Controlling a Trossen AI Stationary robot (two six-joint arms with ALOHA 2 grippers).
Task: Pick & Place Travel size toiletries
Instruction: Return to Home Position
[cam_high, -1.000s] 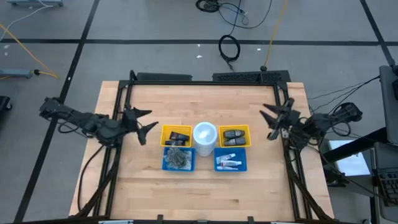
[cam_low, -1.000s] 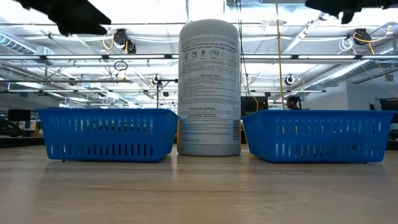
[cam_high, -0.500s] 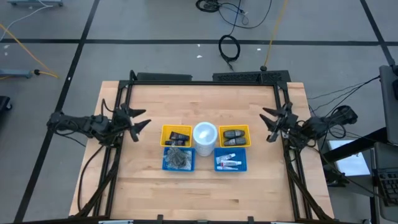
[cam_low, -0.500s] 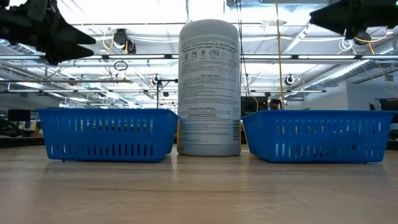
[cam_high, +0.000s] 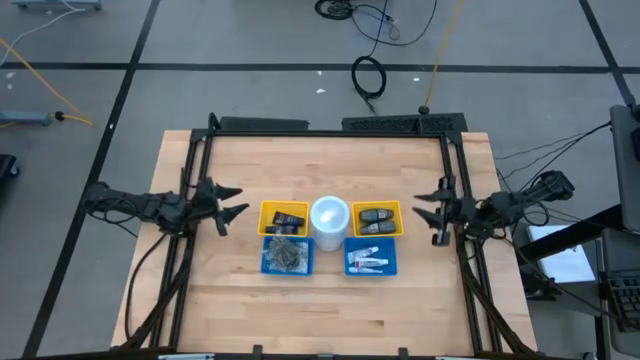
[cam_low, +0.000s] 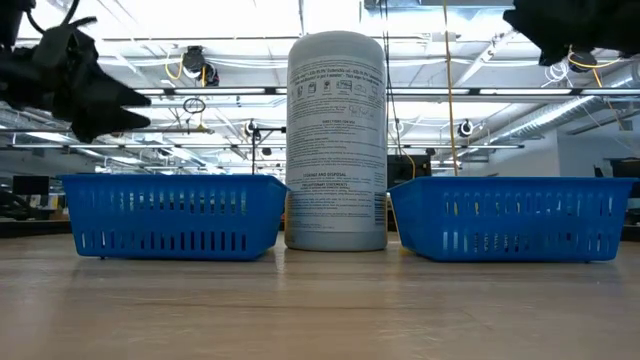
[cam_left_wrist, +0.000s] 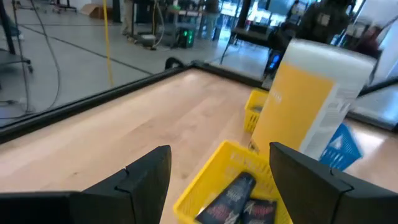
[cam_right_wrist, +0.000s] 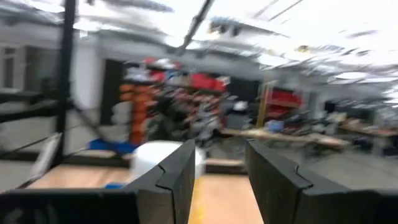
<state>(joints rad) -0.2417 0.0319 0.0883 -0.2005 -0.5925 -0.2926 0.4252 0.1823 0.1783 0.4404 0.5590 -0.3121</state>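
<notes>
The travel size toiletries, small white tubes with red and blue marks, lie in the right blue basket, which shows in the low view as the basket. My left gripper hangs open over the table's left part, left of the yellow bin, with nothing between its fingers. My right gripper hangs open near the table's right edge, right of the other yellow bin. Nothing is between its fingers.
A tall white canister stands between the two yellow bins, in the middle of the low view. Black gadgets lie in the left yellow bin. The left blue basket holds grey bits. Bare wood lies around the bins.
Both grippers have sunk toward the table. My left gripper has rolled a little. My right gripper has drifted slightly toward the near edge. Neither has changed its gap. The bins and tubes have not moved.
</notes>
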